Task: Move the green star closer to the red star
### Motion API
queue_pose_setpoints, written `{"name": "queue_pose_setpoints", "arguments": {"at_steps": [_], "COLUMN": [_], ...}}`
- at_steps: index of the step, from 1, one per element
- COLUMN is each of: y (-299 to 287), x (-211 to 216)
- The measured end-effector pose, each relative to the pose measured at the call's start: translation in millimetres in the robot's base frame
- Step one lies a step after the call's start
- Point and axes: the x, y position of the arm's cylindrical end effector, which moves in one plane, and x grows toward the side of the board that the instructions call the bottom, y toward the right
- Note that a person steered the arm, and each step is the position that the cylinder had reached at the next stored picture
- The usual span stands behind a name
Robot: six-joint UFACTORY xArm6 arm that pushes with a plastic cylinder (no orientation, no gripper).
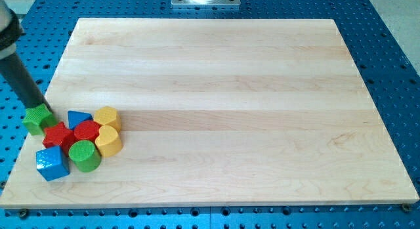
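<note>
The green star [37, 119] sits at the wooden board's left edge, partly over the rim. The red star [58, 135] lies just to its lower right, nearly touching it. My tip [41, 106] rests at the green star's upper edge, touching it from the view's top; the dark rod slants up to the view's top left.
A tight cluster sits beside the stars: a blue triangle [79, 117], a red round block [86, 130], two yellow blocks [106, 116] [109, 142], a green cylinder [84, 155] and a blue block [52, 163]. The board's left edge [33, 147] borders the blue perforated table.
</note>
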Motion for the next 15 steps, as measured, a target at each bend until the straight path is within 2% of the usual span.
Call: {"name": "queue_pose_setpoints", "arguments": {"at_steps": [1, 2, 5, 11, 13, 14, 15], "y": [3, -23, -24, 15, 14, -22, -24], "x": [7, 3, 46, 32, 0, 29, 45]}}
